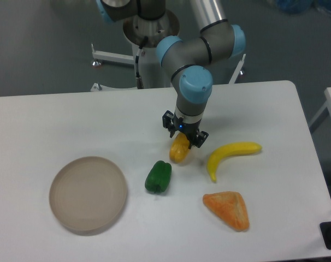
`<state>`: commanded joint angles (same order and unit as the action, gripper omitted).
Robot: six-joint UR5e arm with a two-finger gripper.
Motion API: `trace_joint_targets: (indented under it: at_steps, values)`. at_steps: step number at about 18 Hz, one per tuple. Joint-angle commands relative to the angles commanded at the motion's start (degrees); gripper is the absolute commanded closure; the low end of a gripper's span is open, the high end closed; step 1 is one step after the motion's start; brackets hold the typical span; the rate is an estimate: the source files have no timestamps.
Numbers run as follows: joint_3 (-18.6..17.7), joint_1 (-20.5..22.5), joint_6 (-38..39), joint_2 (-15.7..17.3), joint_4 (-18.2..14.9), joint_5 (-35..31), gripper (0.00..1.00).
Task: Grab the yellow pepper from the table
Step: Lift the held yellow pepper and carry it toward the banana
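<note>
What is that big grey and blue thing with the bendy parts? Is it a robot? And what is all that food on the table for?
Yes, it is a robot arm, made of grey tubes with blue caps at its bendy joints. One camera, fixed above the front of the table, looks down on it. At the arm's end is a gripper with two fingers, like a small hand. It sits right on top of the yellow pepper, whose upper end is between the fingers. I cannot tell whether they are squeezing it yet.

On the white table there are also a green pepper, a yellow banana, an orange triangular piece and a round plate. The robot's job is to pick up the yellow pepper.
</note>
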<state>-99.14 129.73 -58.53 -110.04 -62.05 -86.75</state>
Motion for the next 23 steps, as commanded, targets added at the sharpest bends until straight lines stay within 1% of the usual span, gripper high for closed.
trace_joint_targets:
  at_steps: [1, 3, 7, 11, 13, 15, 16, 18, 23]
  values:
    - [0.35, 0.09, 0.00, 0.00, -0.09, 0.00, 0.63]
    - [1.14, 0.44, -0.17, 0.17, -0.09, 0.00, 0.63]
    - [5.62, 0.96, -4.21, 0.26, -0.97, -0.17, 0.63]
    - [11.76, 2.28, -7.72, -0.17, -1.32, -1.57, 0.63]
    - [15.10, 2.63, -10.45, -1.66, -2.10, -3.42, 0.63]
    - [18.18, 2.64, -12.30, -3.07, -3.68, -3.51, 0.63]
    - [19.15, 2.90, -13.00, -3.51, -3.87, -3.51, 0.63]
    - [20.13, 3.08, -13.54, -4.13, -3.87, -3.43, 0.63]
    - [19.87, 3.08, -14.41, -4.66, -3.43, -3.43, 0.63]
